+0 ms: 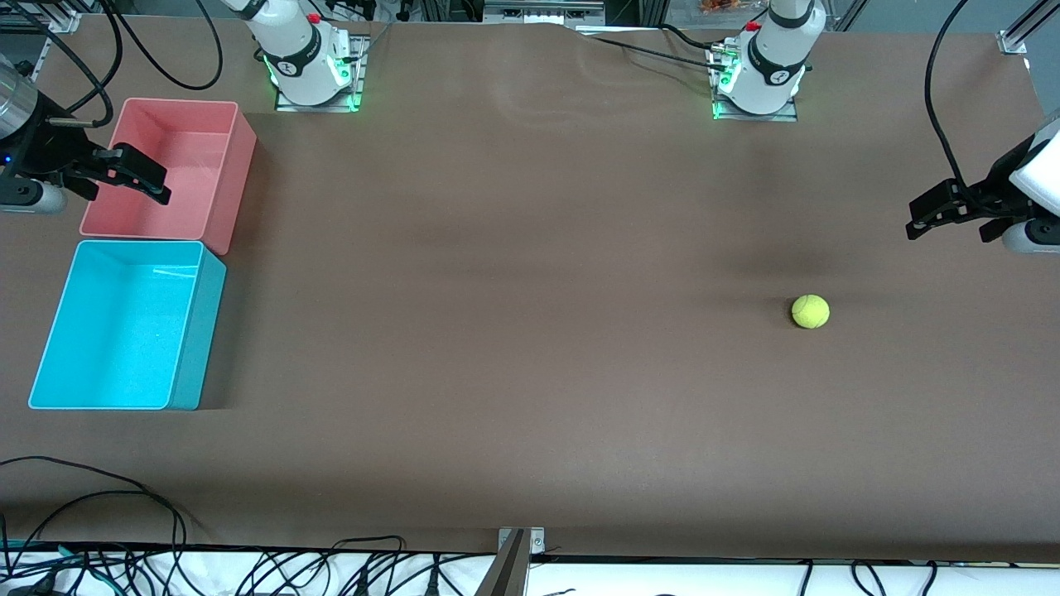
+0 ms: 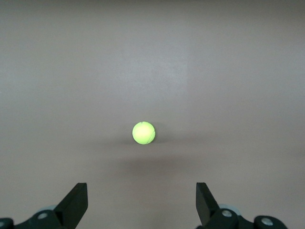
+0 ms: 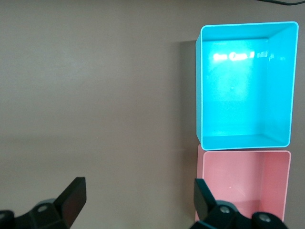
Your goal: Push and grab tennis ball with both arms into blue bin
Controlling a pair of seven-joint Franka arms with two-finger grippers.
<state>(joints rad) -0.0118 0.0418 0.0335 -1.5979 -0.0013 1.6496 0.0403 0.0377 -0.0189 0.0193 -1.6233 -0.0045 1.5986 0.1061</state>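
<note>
**Ball alone on the bench, both hands open and aloft**

The tennis ball (image 1: 810, 311) sits by itself on the brown bench (image 1: 513, 331), toward the left arm's end and well apart from both bins. In the left wrist view the ball (image 2: 144, 132) shows between the two spread fingers (image 2: 76, 202) of the left hand (image 2: 141, 202), which touch nothing.

The left hand (image 1: 932, 217) hangs in the air over the bench at its own end, jaws apart and empty.

The blue bin (image 1: 50, 348) stands at the right arm's end, nearer to the front camera than the pink bin (image 1: 236, 165), the two touching or nearly so. Both bins hold nothing.

The right hand (image 1: 137, 175) hovers over bare bench beside the pink bin, fingers (image 3: 72, 200) wide and empty. Its wrist view shows the blue bin (image 3: 198, 95) and the pink bin (image 3: 200, 176) side by side.
</note>
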